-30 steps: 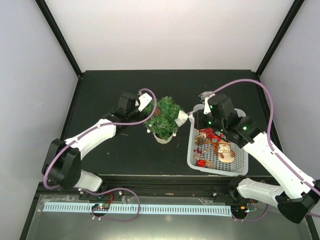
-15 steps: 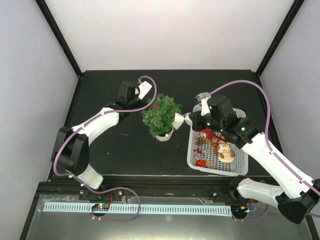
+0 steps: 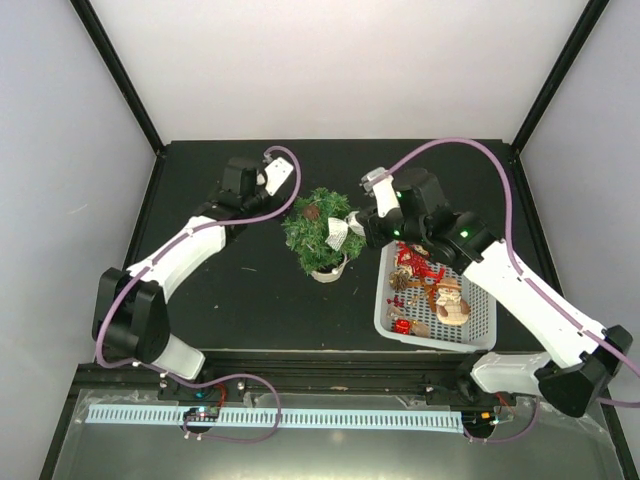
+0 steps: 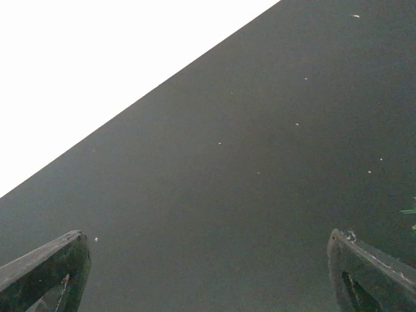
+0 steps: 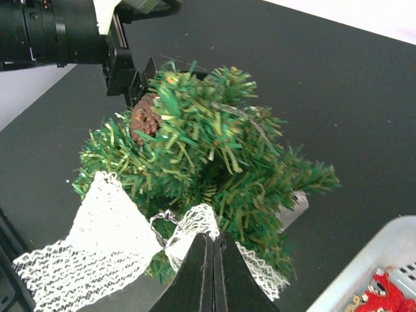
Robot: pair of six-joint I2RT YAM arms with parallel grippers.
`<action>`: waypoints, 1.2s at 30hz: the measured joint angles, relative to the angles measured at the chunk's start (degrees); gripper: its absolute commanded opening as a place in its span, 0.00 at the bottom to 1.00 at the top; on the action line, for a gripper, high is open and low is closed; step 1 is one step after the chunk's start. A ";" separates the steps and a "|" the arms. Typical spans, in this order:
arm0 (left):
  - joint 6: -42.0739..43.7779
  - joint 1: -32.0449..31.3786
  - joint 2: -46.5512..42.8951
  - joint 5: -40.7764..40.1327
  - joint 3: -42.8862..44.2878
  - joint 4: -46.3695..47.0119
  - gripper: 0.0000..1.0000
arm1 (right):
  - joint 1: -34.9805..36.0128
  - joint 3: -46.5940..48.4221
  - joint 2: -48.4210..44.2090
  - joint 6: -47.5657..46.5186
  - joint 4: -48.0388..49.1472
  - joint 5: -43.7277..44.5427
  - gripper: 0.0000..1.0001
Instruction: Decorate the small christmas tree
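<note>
The small christmas tree [image 3: 318, 236] stands mid-table in its pale pot [image 3: 330, 270], a brown pine cone [image 3: 313, 212] lodged near its top. My right gripper [image 3: 357, 228] is shut on a white lace bow [image 3: 338, 233] at the tree's right side. In the right wrist view the closed fingertips [image 5: 213, 235] pinch the bow [image 5: 110, 240] against the near branches of the tree [image 5: 214, 149]. My left gripper [image 3: 270, 195] is open and empty behind and left of the tree; in its own view, the left gripper [image 4: 207, 235] shows only bare table between its fingers.
A white lattice basket [image 3: 385, 300] holding red and gold ornaments [image 3: 430, 290] sits right of the tree, under the right arm; its corner [image 5: 377, 260] shows in the right wrist view. The left gripper's black fingers [image 5: 132, 79] are just beyond the pine cone [image 5: 144, 117].
My right gripper carried the lace bow leftward from the basket edge onto the tree's side. My left gripper drew back and left, away from the tree. The tree stayed in about the same place.
</note>
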 measured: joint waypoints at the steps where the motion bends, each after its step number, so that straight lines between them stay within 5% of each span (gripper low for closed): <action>1: 0.00 0.33 -0.31 0.09 0.00 -0.46 0.99 | 0.33 0.76 0.87 -0.70 0.00 -0.07 0.01; 29: -3.65 3.26 -9.53 2.36 -4.15 -2.84 0.99 | 1.92 3.06 10.93 -3.45 0.61 1.75 0.01; 36: -4.98 3.34 -10.78 3.02 -5.22 -2.93 0.99 | 1.95 2.93 11.69 -1.22 1.86 4.24 0.09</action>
